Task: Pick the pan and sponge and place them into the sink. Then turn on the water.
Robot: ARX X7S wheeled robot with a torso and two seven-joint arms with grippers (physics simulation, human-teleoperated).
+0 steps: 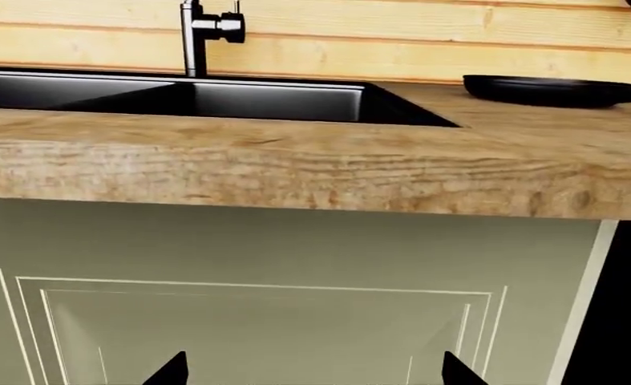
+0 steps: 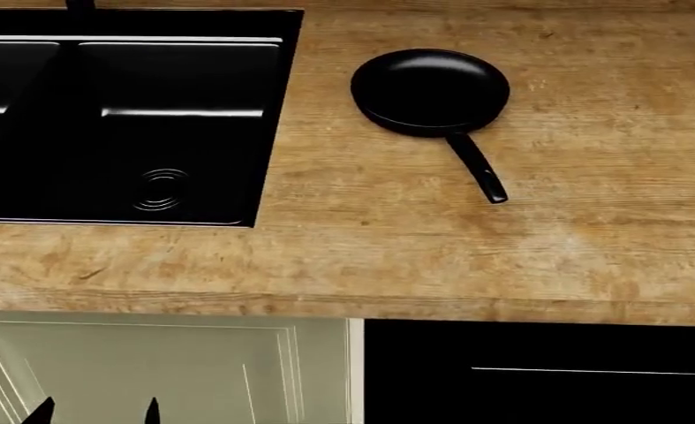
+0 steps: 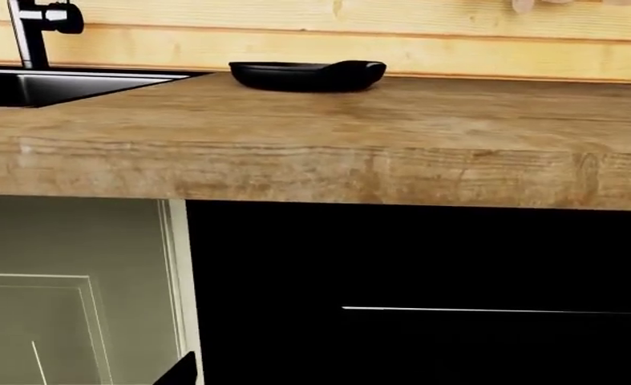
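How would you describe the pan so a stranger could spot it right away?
Start at the black double sink sunk into the wooden counter. Beside its drain-side basin, on bare wood, sits the pan: round, glossy black, the only loose item there, its thin handle pointing toward the counter's front edge.

- Kitchen, simulator render.
- Wood-grain counter (image 2: 441,256) with a black double-basin sink (image 2: 206,212) set into it; ringed drain visible.
- Black faucet (image 1: 194,36) with side lever against a pale plank wall (image 1: 401,40).
- Frying pan (image 2: 432,91) on the counter.
- Below: pale green panelled cabinet door (image 1: 261,265), black drawer front (image 3: 455,273).
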